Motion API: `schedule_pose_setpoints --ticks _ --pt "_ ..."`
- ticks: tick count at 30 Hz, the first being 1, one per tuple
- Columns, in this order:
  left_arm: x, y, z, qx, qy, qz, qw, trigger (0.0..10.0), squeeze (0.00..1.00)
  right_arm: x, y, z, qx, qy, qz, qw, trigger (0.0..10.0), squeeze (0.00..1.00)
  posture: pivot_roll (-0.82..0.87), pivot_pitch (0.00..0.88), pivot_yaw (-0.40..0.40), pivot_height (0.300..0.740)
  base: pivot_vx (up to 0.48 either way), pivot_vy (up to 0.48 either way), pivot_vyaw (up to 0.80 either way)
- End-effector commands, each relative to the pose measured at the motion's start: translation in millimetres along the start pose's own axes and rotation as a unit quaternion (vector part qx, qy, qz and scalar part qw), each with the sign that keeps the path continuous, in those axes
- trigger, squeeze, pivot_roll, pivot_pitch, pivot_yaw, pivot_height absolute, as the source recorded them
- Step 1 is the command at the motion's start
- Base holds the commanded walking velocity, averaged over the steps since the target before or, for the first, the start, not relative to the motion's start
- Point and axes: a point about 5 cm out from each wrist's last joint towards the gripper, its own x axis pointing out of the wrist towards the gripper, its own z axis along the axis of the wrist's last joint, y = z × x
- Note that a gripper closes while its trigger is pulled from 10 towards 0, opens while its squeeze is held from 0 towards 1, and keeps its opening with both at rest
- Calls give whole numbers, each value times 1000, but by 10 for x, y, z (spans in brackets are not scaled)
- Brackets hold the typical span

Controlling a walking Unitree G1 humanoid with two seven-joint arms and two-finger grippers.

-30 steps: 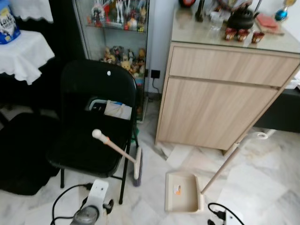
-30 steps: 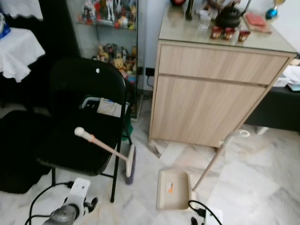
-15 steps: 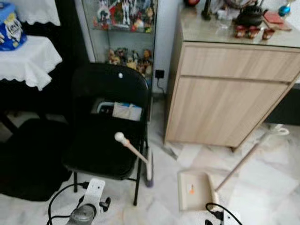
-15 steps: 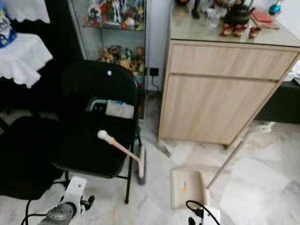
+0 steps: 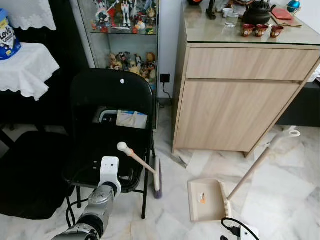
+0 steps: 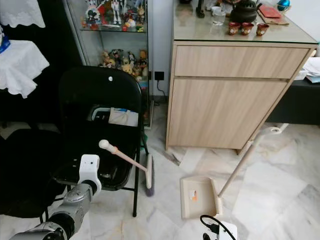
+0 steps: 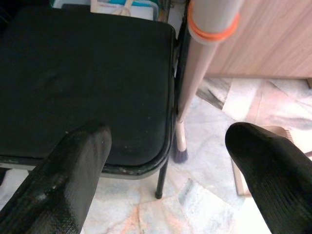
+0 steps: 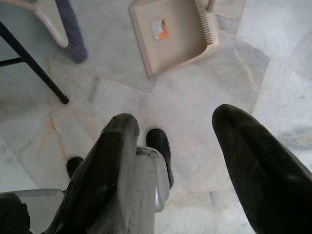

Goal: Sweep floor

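Observation:
A beige broom (image 5: pixel 141 164) leans against the black folding chair (image 5: pixel 107 105), its white knob up over the seat and its bristle head (image 5: pixel 157 183) on the floor. Right of it, a beige dustpan (image 5: pixel 206 200) lies flat, and its long handle (image 5: pixel 260 162) slants up toward the cabinet. My left arm (image 5: pixel 102 197) reaches over the chair seat. Its gripper (image 7: pixel 165 146) is open, with the broom's handle (image 7: pixel 204 53) just beyond and between the fingertips, not touched. My right gripper (image 8: pixel 175 131) hangs low and open, above the floor near the dustpan (image 8: pixel 173 36).
A light wood cabinet (image 5: pixel 240 100) stands behind the dustpan, a glass case of figurines (image 5: pixel 125 30) behind the chair. A table with a white cloth (image 5: pixel 25 65) and a black cushion (image 5: pixel 25 175) are at the left. Open marble floor (image 5: pixel 285 200) lies at the right.
The camera has shifted. My left arm has risen from low near the floor to over the chair seat, closer to the broom's handle. Broom and dustpan have not moved.

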Motion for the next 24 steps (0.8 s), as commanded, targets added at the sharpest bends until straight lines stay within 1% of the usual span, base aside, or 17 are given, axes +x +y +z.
schedule_pose_setpoints --ticks 1,7,13,16,24 --pt "-23 26 -52 -7 5 3 1000 10000 1000 -8 -1 -22 3 0 -3 1000 10000 0 -23 77 0 740 0 0 0" --pt "-58 87 -102 -10 7 5 1000 10000 1000 -11 -4 -30 4 0 -3 1000 10000 0 -16 81 -2 740 0 0 0" --pt "-52 142 -61 -18 0 11 1000 10000 1000 -10 3 -31 2 0 -1 1000 10000 0 -15 81 -3 740 0 0 0" --pt "-33 131 -18 -15 -5 8 1000 10000 1000 -8 11 -28 1 0 0 1000 10000 0 -15 82 -2 740 0 0 0" --pt "-19 111 16 -21 -13 2 1000 10000 1000 -11 1 -34 2 1 -2 1000 10000 0 -19 82 -3 740 0 0 0"
